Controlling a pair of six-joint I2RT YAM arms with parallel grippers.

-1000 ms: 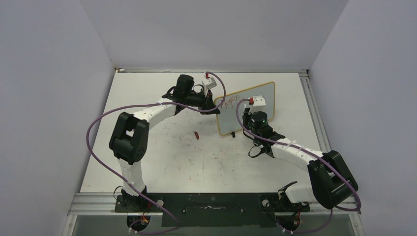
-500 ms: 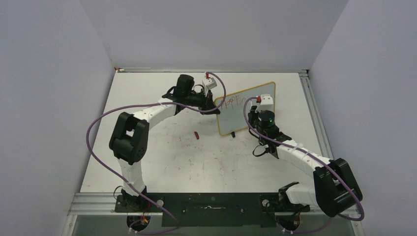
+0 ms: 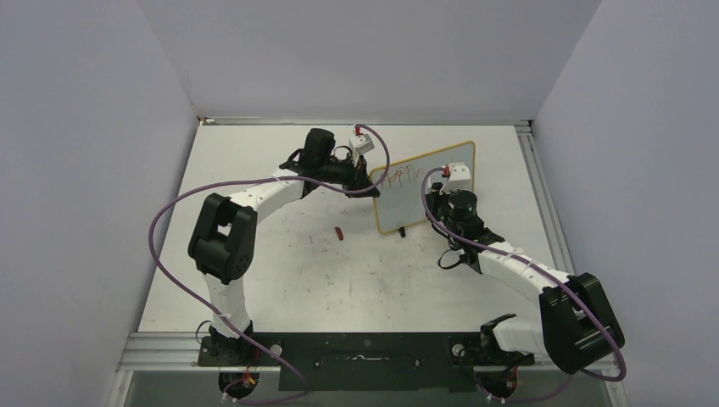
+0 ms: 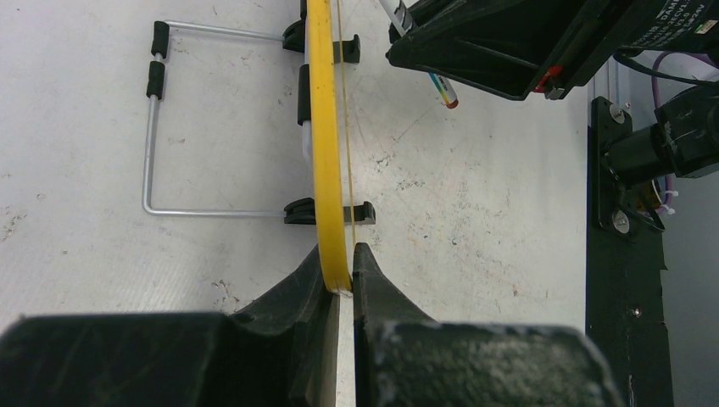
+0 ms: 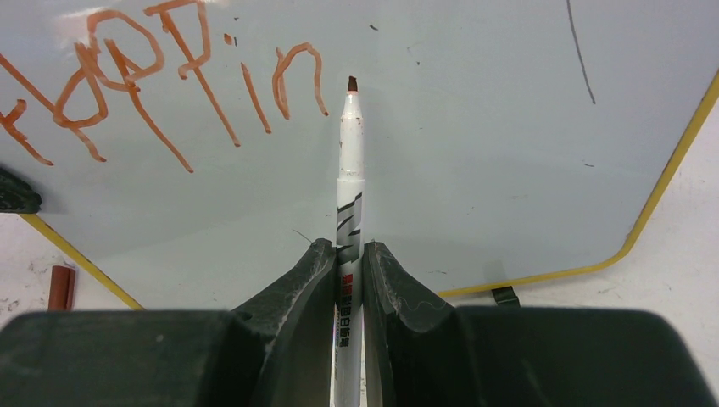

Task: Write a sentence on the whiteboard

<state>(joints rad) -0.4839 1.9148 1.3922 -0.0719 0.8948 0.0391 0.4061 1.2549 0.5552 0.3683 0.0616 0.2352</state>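
Marker before whiteboard, beside sentence

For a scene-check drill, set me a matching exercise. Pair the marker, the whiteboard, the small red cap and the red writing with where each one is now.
Things:
1. marker
2. whiteboard
3. red cap
4. red writing

Places:
A. lying loose on the table
B. standing, its edge pinched by the left gripper
C. on the board's face, upper left
D. held in the right gripper

Pairs: 1-D, 2-B, 3-A, 4-C
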